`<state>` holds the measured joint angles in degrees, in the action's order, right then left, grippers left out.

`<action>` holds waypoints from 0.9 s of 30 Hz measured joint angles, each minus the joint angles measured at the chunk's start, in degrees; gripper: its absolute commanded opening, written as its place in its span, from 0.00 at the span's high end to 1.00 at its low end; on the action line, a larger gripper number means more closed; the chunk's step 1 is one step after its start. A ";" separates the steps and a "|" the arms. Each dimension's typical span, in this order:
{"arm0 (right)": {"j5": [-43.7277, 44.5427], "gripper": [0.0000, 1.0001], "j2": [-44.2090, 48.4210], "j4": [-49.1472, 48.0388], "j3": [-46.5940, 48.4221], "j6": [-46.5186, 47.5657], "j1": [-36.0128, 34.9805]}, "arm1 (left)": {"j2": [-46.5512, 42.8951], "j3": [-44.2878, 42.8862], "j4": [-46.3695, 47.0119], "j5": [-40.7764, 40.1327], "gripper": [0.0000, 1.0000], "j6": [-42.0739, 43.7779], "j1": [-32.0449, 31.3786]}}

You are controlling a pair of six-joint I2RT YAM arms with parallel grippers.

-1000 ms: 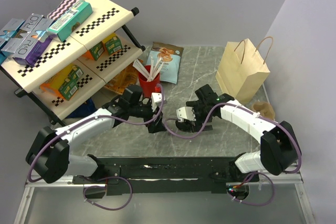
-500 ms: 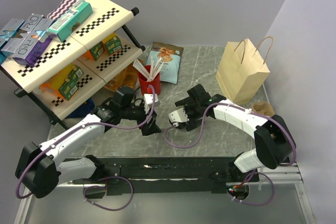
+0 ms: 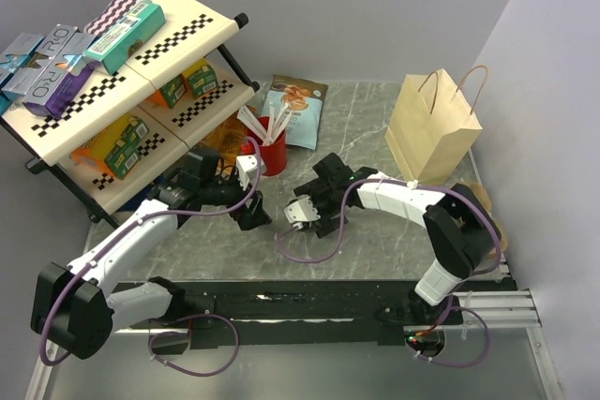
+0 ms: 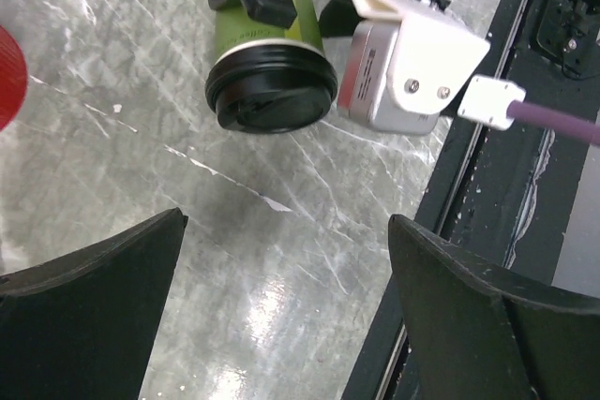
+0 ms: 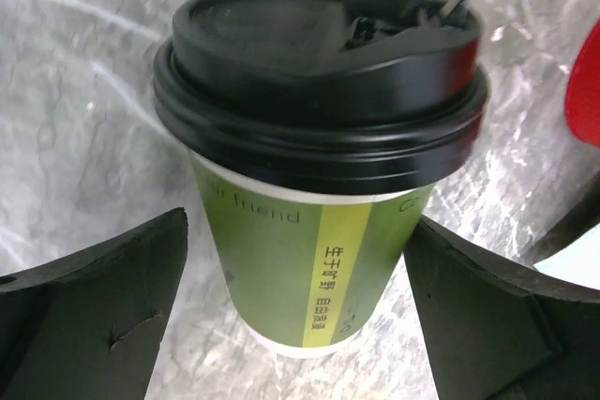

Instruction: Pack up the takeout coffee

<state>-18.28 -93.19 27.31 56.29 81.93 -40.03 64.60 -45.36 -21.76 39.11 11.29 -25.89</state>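
green takeout coffee cup point(image 5: 319, 269): on its side, black lid point(image 5: 319, 72) on, middle of bench point(image 3: 375, 252) toward near edge | right pincer point(image 5: 295, 222): spread astride cup, contact indeterminate | left pincer point(image 4: 286, 222): spread, empty, near cup

l gripper point(image 4: 281, 320) jaws spread wide; r gripper point(image 5: 295, 311) jaws spread, facing it.
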 measured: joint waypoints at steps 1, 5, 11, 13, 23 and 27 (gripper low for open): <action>-0.13 0.02 -0.09 -0.37 -0.02 -0.37 -0.13 | -0.02 -0.15 0.04 0.00 0.04 -0.02 0.13; -1.29 0.17 -1.03 -1.25 1.18 -3.13 -0.87 | -0.07 -0.37 0.46 0.02 0.04 -0.22 0.42; -5.66 0.41 -3.52 -1.22 5.14 -13.35 -1.46 | -0.07 -0.22 2.03 0.66 0.01 -0.26 0.57; -7.69 0.43 -3.50 -1.38 5.68 -17.29 -1.29 | -0.07 0.20 2.93 1.14 0.01 -0.17 0.59; -20.83 0.43 -2.58 -3.63 4.96 -36.96 0.46 | 1.86 0.59 1.40 4.85 0.01 7.23 0.04; -24.61 0.43 -1.46 -5.79 3.52 -42.10 0.70 | 5.07 -1.84 -0.90 5.53 0.01 10.56 -1.64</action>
<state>-42.89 -94.65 21.52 59.81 39.83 -39.33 69.67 -47.20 -22.65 44.64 21.85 -27.53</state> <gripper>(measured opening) 0.629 0.993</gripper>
